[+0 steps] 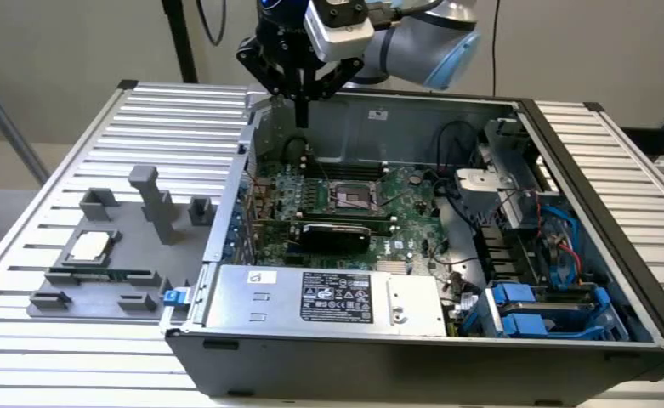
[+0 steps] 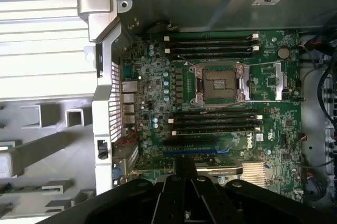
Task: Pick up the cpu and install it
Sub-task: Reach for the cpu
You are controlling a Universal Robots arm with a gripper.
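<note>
The gripper [image 1: 302,112] hung with its fingers pressed together, holding nothing, above the inside of the open computer case [image 1: 422,119], which stood on the slatted counter [image 1: 173,110]. In the wrist view the gripper [image 2: 184,179] looked down on the green motherboard [image 2: 263,129], where the socket [image 2: 220,83] sat with a dark centre and its metal frame around it. The cpu [image 1: 91,246] lay flat, silver top up, on a grey fixture plate [image 1: 127,234] beside the case, toward the counter's edge on the exterior view's left, well apart from the gripper. A thin green memory stick [image 1: 99,275] lay on the same plate, just nearer the counter's front edge. A power-supply box [image 1: 326,297] filled the case's near side
</note>
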